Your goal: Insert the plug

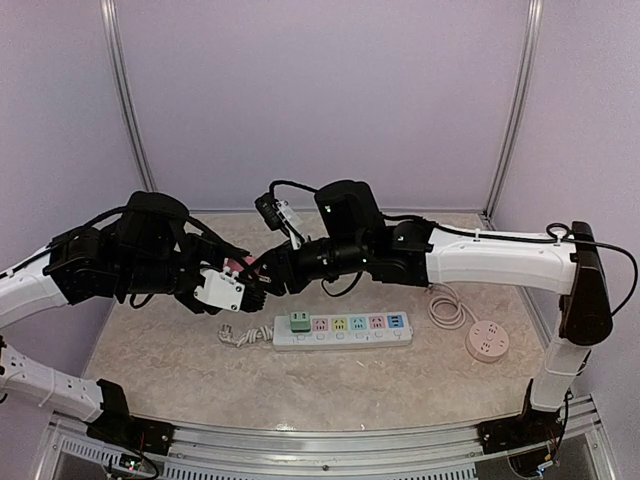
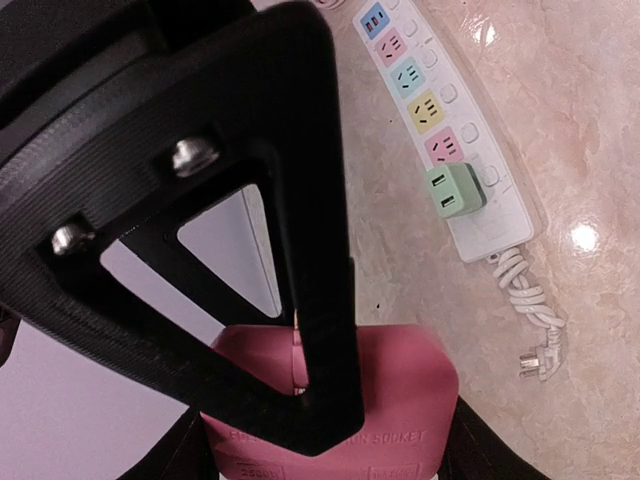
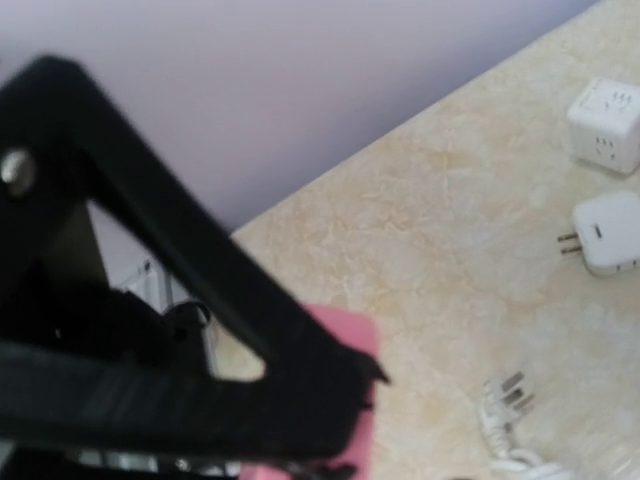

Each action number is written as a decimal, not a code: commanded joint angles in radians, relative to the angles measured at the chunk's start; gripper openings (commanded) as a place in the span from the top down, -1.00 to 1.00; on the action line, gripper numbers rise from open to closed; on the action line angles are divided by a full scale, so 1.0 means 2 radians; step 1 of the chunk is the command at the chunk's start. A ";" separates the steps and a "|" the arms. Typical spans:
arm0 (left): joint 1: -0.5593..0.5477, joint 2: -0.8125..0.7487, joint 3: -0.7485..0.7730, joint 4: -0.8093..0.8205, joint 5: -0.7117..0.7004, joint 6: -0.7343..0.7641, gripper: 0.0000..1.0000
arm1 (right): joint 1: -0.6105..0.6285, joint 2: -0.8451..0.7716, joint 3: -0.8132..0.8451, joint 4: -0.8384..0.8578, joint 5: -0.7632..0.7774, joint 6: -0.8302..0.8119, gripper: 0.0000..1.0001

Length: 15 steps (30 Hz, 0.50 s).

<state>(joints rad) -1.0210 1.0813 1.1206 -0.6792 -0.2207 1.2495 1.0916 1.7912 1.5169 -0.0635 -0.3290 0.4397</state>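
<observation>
A power strip (image 1: 343,330) lay across the middle of the surface, nearer the front edge. An adapter (image 1: 299,321) sat in its leftmost outlet, and its cord (image 1: 240,336) was bunched off its left end. A round socket (image 1: 487,342) sat near the right edge, its cable (image 1: 447,305) coiled just behind it. A block (image 2: 400,390) hung above the surface behind the strip's left end.

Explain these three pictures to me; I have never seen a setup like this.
Two black-and-white robot arms are bolted to a marbled beige table. One picture looks down from above; the other two come from a camera on each wrist. The left end effector grips a pink plastic socket block; the right end effector is right beside it, its grip unclear. On the table lie a long white power strip, a green cube adapter plugged into one end, and a round pink socket hub.
</observation>
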 commanded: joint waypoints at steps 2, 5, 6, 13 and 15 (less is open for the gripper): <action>-0.002 -0.007 -0.008 0.012 0.007 -0.016 0.58 | -0.005 0.013 0.019 0.002 -0.026 0.003 0.36; -0.001 -0.009 -0.010 0.012 0.007 -0.019 0.58 | -0.007 0.014 0.017 0.002 -0.030 0.004 0.94; -0.002 -0.010 -0.011 0.013 0.009 -0.022 0.56 | -0.007 0.013 0.016 0.002 -0.027 0.004 1.00; 0.061 -0.026 0.023 -0.010 0.141 -0.184 -0.97 | -0.008 -0.031 -0.034 0.028 -0.020 -0.035 1.00; 0.120 -0.034 0.040 -0.022 0.262 -0.259 -0.97 | -0.008 -0.059 -0.069 0.090 -0.027 -0.046 1.00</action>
<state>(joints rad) -0.9363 1.0576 1.1248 -0.6727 -0.0750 1.0561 1.0775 1.7809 1.4807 -0.0307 -0.3866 0.4416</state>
